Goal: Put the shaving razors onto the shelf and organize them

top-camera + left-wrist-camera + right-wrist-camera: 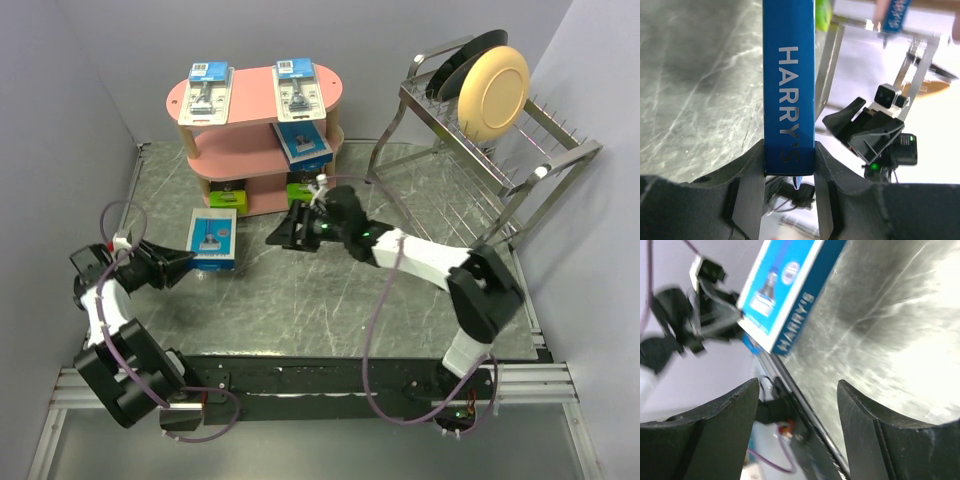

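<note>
The pink three-tier shelf (256, 88) stands at the back. Two clear blister razor packs (210, 92) (298, 88) lie on its top board. A blue-carded pack (303, 143) sits on the middle tier, and two black boxes with lime-green ends (228, 196) (300, 190) are on the bottom tier. My left gripper (188, 262) (789, 152) is shut on the near edge of another blue razor pack (213, 240) (789, 75) (785, 290) in front of the shelf. My right gripper (283, 233) (797, 385) hangs open and empty just right of that pack.
A silver wire dish rack (520, 160) stands at the back right with a cream plate (493, 92) and a dark plate (455, 62). Grey walls close in on both sides. The right arm (875, 135) reaches across the marbled tabletop (330, 300).
</note>
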